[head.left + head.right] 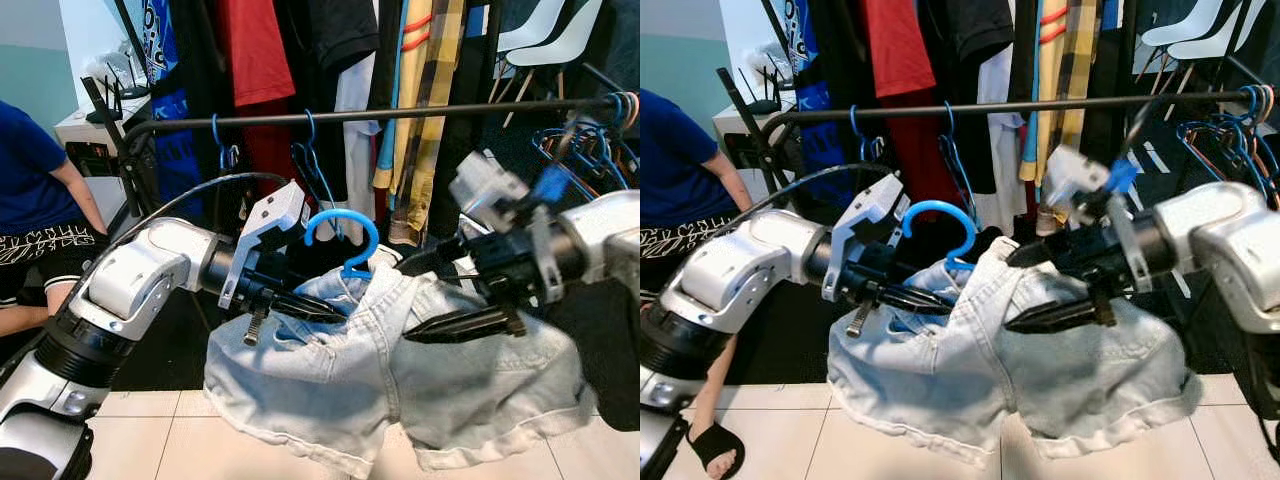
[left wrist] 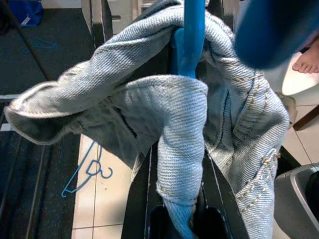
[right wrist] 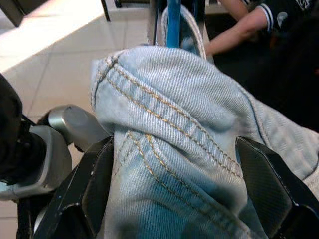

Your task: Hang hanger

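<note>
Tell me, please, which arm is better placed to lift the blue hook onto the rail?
Probably left: the left gripper holds the denim shorts right beneath the blue hanger hook; the right gripper is open and grips nothing.

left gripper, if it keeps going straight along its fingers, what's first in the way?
Probably the right gripper. The left gripper points across toward it, gripping the denim shorts on the blue hanger, so bunched denim lies between them first. Depth is unclear, so the fingers might pass just beside each other.
</note>
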Available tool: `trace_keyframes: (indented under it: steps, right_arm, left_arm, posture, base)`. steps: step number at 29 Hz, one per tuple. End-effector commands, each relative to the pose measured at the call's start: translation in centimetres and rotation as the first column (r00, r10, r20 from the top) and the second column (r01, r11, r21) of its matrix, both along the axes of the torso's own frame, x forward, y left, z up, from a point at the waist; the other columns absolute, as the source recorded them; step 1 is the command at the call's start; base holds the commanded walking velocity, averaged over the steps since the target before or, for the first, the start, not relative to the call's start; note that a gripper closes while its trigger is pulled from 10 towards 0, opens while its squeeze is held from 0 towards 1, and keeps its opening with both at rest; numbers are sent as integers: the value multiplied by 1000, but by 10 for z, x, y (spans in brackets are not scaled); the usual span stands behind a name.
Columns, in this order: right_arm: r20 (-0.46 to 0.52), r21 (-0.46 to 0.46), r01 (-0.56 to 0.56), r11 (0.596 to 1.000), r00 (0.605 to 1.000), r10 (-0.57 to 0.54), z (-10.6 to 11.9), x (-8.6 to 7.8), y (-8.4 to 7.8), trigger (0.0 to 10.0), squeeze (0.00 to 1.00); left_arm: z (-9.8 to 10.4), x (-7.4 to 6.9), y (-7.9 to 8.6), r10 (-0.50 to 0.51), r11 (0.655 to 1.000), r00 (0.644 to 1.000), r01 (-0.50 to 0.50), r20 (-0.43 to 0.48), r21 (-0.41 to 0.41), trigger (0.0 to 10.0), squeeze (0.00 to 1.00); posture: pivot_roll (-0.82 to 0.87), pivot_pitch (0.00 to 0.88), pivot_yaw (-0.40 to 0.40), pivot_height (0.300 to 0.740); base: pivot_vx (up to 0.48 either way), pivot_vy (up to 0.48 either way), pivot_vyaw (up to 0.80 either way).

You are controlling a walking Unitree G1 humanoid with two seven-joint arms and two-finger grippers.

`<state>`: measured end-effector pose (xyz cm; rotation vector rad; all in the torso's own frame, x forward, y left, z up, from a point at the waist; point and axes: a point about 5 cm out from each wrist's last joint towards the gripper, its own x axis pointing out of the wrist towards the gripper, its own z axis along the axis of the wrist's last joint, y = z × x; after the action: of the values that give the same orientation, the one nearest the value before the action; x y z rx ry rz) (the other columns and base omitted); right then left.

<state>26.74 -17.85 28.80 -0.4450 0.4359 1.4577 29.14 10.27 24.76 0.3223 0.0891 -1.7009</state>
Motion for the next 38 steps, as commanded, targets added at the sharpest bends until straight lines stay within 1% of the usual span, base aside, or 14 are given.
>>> trace_keyframes:
  steps: [1, 7, 8, 10, 11, 16, 18, 20, 28, 29, 30, 35, 37, 38]
  right_arm:
    - [11, -35, -9, 999, 1000, 10, -1, -4, 3, 10000, 0]
    - [9, -89, 19, 996, 1000, -18, -8, -6, 0, 10000, 0]
    - [6, -101, 32, 994, 999, -32, -11, -6, -1, 5529, 0]
    - [6, -101, 32, 994, 999, -32, -11, -6, -1, 5529, 0]
    - [2, -110, 40, 993, 999, -40, -14, -6, -1, 0, 0]
    - [4, -125, 46, 991, 999, -46, -19, -7, -1, 0, 0]
    - [1, -105, 72, 992, 997, -73, -21, -5, -1, 0, 0]
    - [0, -90, 92, 992, 996, -93, -22, -4, -1, 0, 0]
    - [12, -59, 134, 989, 991, -134, -21, -2, -3, 0, 0]
    - [17, -49, 145, 988, 989, -144, -21, -1, -3, 0, 0]
    - [22, -40, 154, 987, 988, -153, -20, -1, -5, 0, 0]
    - [29, -36, 180, 983, 983, -179, -19, -1, -9, 0, 0]
    - [25, -39, 242, 969, 970, -241, -23, -2, -20, 0, 0]
    - [25, -39, 242, 969, 970, -241, -23, -2, -20, 0, 0]
  left_arm:
    - [10, 0, -1, -10, 999, 999, 11, 43, -32, 0, 0]
    - [13, -1, -2, -21, 999, 998, 24, 55, -48, 0, 0]
    - [15, -2, -4, -26, 998, 998, 29, 60, -61, 0, 0]
    - [15, -2, -4, -26, 998, 998, 29, 60, -61, 0, 0]
    - [17, -3, -5, -33, 996, 997, 38, 67, -79, 0, 0]
    - [19, -4, -8, -41, 994, 996, 48, 74, -100, 0, 0]
    - [30, -10, -12, -74, 982, 994, 86, 74, -170, 0, 0]
    - [35, -14, -15, -95, 971, 993, 109, 73, -211, 0, 0]
    - [39, -18, -17, -114, 957, 992, 126, 57, -263, 0, 0]
    - [39, -17, -17, -110, 956, 993, 115, 33, -269, 5882, 804]
    - [37, -16, -15, -113, 959, 994, 112, 10, -261, 10000, 1000]
    - [35, -12, -9, -91, 963, 996, 84, -14, -255, 10000, 1000]
    - [39, -4, 5, -16, 961, 1000, 11, -16, -277, 10000, 1000]
    - [39, -4, 5, -16, 961, 1000, 11, -16, -277, 10000, 1000]
  posture:
    - [-150, 0, 49, 740]
    - [-155, 0, 47, 740]
    - [-156, 0, 47, 740]
    - [-156, 0, 47, 740]
    - [-156, 0, 46, 740]
    - [-156, 0, 46, 740]
    - [-155, 0, 48, 740]
    - [-155, 0, 48, 740]
    - [-155, 0, 54, 740]
    - [-155, 0, 54, 740]
    - [-161, 0, 58, 740]
    - [-165, 0, 59, 740]
    - [-168, 0, 60, 740]
    - [-168, 0, 60, 740]
  base:
    - [0, 0, 0]
    - [0, 0, 0]
    - [0, 0, 0]
    - [0, 0, 0]
    - [0, 0, 0]
    - [0, 0, 0]
    - [0, 0, 0]
    - [0, 0, 0]
    - [0, 0, 0]
    - [0, 0, 0]
    - [0, 0, 0]
    - [0, 0, 0]
    - [0, 0, 0]
    - [0, 0, 0]
